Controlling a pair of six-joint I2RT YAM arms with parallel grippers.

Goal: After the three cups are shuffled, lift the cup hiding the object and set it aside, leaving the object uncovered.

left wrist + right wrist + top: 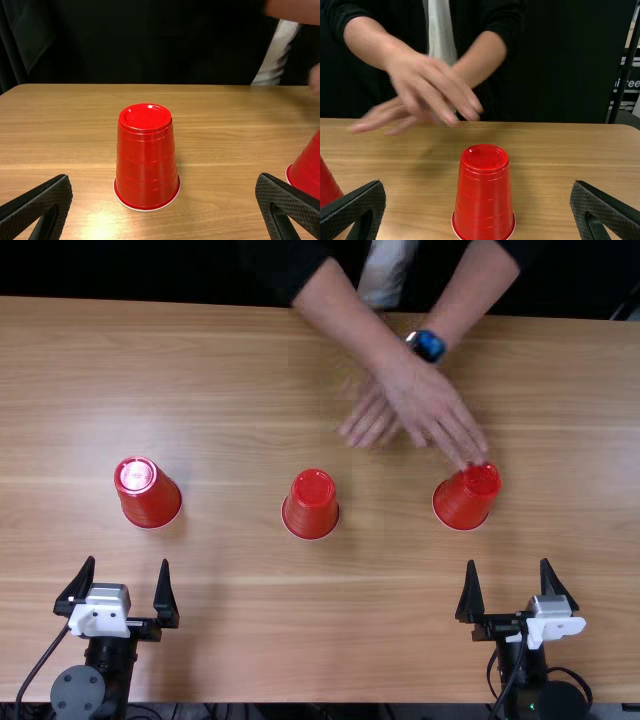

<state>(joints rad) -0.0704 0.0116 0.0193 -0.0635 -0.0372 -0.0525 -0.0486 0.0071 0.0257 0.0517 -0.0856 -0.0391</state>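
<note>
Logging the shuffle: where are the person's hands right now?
In the top view, both hands overlap above the table, right of centre, just beyond the right cup and farther from the middle cup.

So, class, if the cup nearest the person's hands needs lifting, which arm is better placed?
Right. The right claw, open, sits just before that right cup; the left claw faces the left cup, at the row's other end.

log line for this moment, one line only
cups: left cup, middle cup, right cup upside down in row | person's hands: crossed, beyond right cup | left gripper: open, empty | right gripper: open, empty
</note>
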